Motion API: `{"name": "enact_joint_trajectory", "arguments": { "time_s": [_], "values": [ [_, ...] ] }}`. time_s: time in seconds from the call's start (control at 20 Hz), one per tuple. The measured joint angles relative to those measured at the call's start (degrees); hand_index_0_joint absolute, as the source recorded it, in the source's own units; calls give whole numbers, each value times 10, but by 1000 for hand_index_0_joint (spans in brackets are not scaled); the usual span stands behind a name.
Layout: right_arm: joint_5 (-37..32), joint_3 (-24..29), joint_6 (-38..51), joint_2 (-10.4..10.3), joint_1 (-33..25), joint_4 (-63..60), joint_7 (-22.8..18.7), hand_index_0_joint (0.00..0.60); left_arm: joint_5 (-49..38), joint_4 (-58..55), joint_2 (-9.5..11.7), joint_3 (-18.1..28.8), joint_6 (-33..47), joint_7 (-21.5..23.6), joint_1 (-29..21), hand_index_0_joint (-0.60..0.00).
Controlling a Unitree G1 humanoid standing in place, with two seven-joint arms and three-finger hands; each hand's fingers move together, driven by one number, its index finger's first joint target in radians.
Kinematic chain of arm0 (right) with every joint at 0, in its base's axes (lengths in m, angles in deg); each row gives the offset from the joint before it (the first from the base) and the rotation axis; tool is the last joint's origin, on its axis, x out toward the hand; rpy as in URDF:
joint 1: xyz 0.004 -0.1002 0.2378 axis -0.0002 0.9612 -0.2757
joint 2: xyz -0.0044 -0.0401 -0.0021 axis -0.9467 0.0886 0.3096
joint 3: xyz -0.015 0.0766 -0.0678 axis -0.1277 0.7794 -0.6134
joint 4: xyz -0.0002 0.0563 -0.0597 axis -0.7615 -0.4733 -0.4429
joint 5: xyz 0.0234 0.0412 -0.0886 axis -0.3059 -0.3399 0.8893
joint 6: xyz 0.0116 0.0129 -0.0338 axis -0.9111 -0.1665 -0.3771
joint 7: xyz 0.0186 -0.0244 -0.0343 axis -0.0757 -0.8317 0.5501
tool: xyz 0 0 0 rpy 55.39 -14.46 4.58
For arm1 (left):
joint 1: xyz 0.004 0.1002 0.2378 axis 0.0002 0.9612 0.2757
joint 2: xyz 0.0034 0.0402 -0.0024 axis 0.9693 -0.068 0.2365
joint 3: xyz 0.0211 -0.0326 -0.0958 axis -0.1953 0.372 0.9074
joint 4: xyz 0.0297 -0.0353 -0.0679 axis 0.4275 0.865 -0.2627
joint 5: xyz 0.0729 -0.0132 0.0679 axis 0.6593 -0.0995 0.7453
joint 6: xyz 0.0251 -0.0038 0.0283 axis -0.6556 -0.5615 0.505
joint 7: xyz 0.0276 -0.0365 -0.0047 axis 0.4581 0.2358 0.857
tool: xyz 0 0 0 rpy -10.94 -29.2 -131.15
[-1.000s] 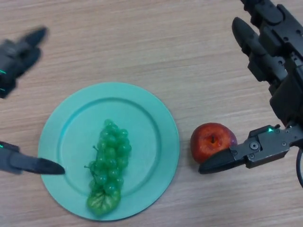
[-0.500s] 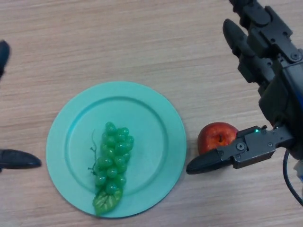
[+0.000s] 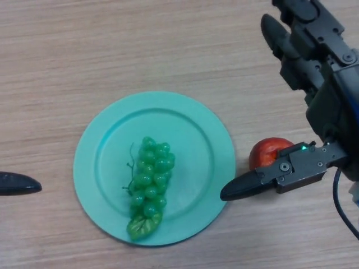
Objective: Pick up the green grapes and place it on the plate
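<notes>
The green grapes (image 3: 150, 182) lie on the teal plate (image 3: 196, 145), a little left of its middle, with a leaf at the near end. My right hand (image 3: 314, 84) is open at the right, its fingers straight above the table and its thumb reaching toward the plate's right rim. It holds nothing. Only a fingertip of my left hand (image 3: 17, 183) shows at the left edge, clear of the plate.
A red apple (image 3: 266, 154) sits on the wooden table just right of the plate, partly hidden behind my right thumb.
My left hand has pulled back to the left edge, away from the plate. The view has shifted, so plate, grapes and apple sit further right. The right hand stays open over the apple.
</notes>
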Motion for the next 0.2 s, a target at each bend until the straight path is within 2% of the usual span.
{"name": "enact_joint_trajectory", "arguments": {
  "time_s": [0.1, 0.2],
  "values": [
    [0, 1, 0, 0, 0, 0, 0, 0, 0, 0, 0, 0, 0, 1, -1, 0],
    [-1, 1, 0, 0, 0, 0, 0, 0, 61, 7, 0, -7, 19, 0, -5, 0]
  ]
}}
